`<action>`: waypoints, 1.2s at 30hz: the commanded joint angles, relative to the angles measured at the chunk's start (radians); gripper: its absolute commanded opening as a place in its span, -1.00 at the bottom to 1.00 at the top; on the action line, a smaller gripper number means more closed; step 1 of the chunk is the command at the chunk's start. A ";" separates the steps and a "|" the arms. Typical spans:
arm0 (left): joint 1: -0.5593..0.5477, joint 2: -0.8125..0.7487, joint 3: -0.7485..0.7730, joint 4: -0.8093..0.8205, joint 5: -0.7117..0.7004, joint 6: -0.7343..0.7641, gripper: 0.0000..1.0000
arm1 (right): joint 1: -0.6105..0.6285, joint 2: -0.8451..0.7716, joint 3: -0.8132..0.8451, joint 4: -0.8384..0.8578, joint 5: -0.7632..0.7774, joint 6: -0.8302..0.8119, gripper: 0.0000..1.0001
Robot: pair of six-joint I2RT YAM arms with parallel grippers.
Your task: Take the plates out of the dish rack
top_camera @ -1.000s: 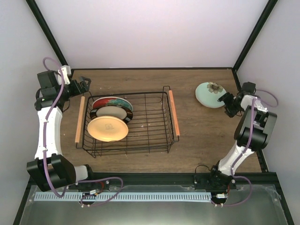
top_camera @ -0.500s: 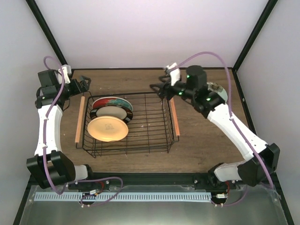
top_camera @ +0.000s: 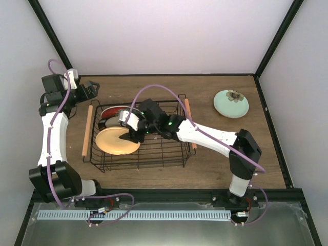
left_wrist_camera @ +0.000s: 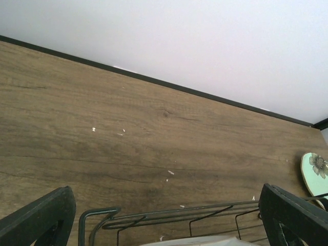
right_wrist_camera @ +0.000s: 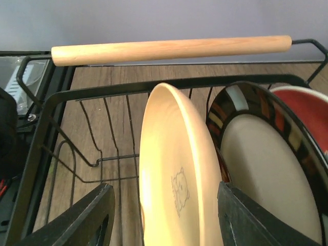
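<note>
The dish rack (top_camera: 164, 141) is a black wire basket with two wooden handles, in the middle of the table. In its left half stand a yellow-orange plate (top_camera: 115, 143), a cream plate with a dark rim (top_camera: 108, 123) and a red plate (top_camera: 109, 111). My right gripper (top_camera: 128, 135) is over the rack, open, its jaws either side of the yellow-orange plate (right_wrist_camera: 174, 169), not closed on it. The cream plate (right_wrist_camera: 266, 174) and red plate (right_wrist_camera: 302, 102) are behind it. A pale mint plate (top_camera: 231, 103) lies on the table at the far right. My left gripper (top_camera: 93, 91) is open and empty beyond the rack's far-left corner.
The rack's left wooden handle (right_wrist_camera: 169, 48) runs just beyond the plates; the right handle (top_camera: 189, 123) lies under my right arm. The left wrist view shows the rack's rim wire (left_wrist_camera: 169, 212), bare wood beyond it and the mint plate (left_wrist_camera: 315, 171). Walls close off the back and sides.
My right arm has swung from the far right, away from the mint plate, across the table and up over the rack to the yellow-orange plate. The left arm has barely moved.
</note>
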 commanded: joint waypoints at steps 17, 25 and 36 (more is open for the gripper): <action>0.005 0.034 0.041 0.025 0.021 0.008 1.00 | 0.022 0.121 0.127 0.054 0.009 -0.112 0.12; 0.005 0.039 0.034 0.032 0.023 -0.009 1.00 | 0.022 0.155 0.094 0.073 0.034 -0.110 0.04; 0.005 0.033 0.023 0.033 0.023 -0.010 1.00 | 0.021 0.135 0.021 0.166 0.151 -0.104 -0.37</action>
